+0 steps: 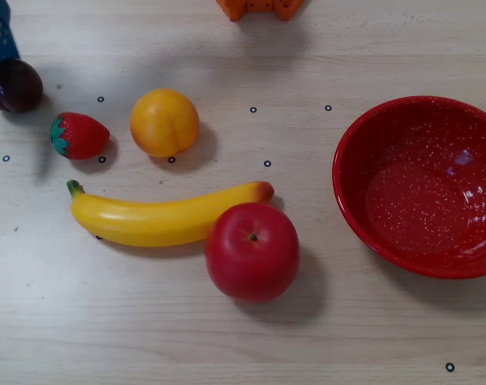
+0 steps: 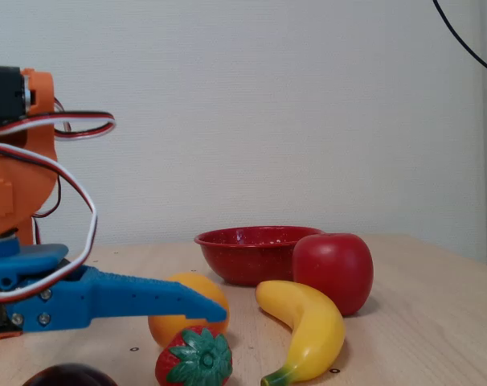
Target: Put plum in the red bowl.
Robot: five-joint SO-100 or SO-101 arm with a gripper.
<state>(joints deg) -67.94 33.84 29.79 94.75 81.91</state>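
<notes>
The plum (image 1: 15,85) is dark maroon and lies on the table at the far left of the overhead view. It also shows at the bottom left edge of the fixed view (image 2: 67,376). My blue gripper (image 1: 1,44) enters at the top left corner, right behind the plum. In the fixed view the gripper (image 2: 215,308) hangs above the plum, with one long finger (image 2: 139,297) pointing right. Nothing is held. The second finger does not show clearly. The red bowl (image 1: 363,120) stands empty at the right; in the fixed view it (image 2: 247,256) is at the back.
A strawberry (image 1: 79,135), an orange (image 1: 164,122), a banana (image 1: 159,218) and a big red apple (image 1: 252,252) lie between the plum and the bowl. The arm's orange base (image 1: 259,7) is at the top edge.
</notes>
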